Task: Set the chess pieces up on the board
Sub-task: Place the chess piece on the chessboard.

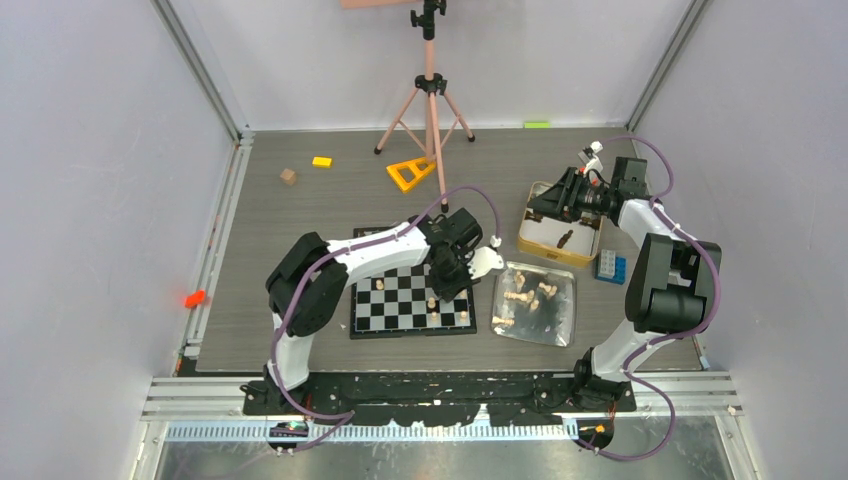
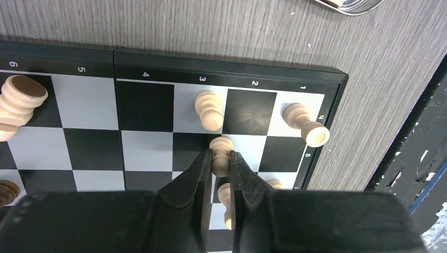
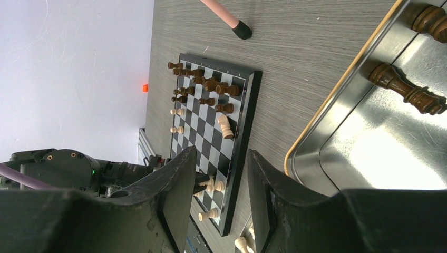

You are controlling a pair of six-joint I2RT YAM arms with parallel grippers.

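Left wrist view puts us right at the left gripper [image 2: 222, 157], whose black fingers [image 2: 196, 176] are pinched narrowly around a light pawn [image 2: 221, 146]. We cannot tell whether its foot touches the square below. Just beyond it another turned light piece [image 2: 210, 110] stands upright, and a third [image 2: 305, 124] stands in the corner square by the black border of the board [image 2: 158, 61].

From the right wrist we see the right gripper [image 3: 221, 153] with its jaws partly apart and nothing between them, hanging over the gold-rimmed tin [image 3: 337, 89]. On the tin's shiny metal floor lie a few dark chessmen [image 3: 406, 92]. From above, the silver tray [image 1: 565, 335] holds a loose scatter of light chessmen [image 1: 520, 296].

A narrow strip of bare, grey wood-grain table [image 1: 260, 230] separates the board's right edge from the tray. The tin sits just behind the tray. Dark pieces crowd the board's far rows [image 3: 205, 84], while the middle squares lie open. A pink tripod [image 1: 430, 110] stands well behind the board.
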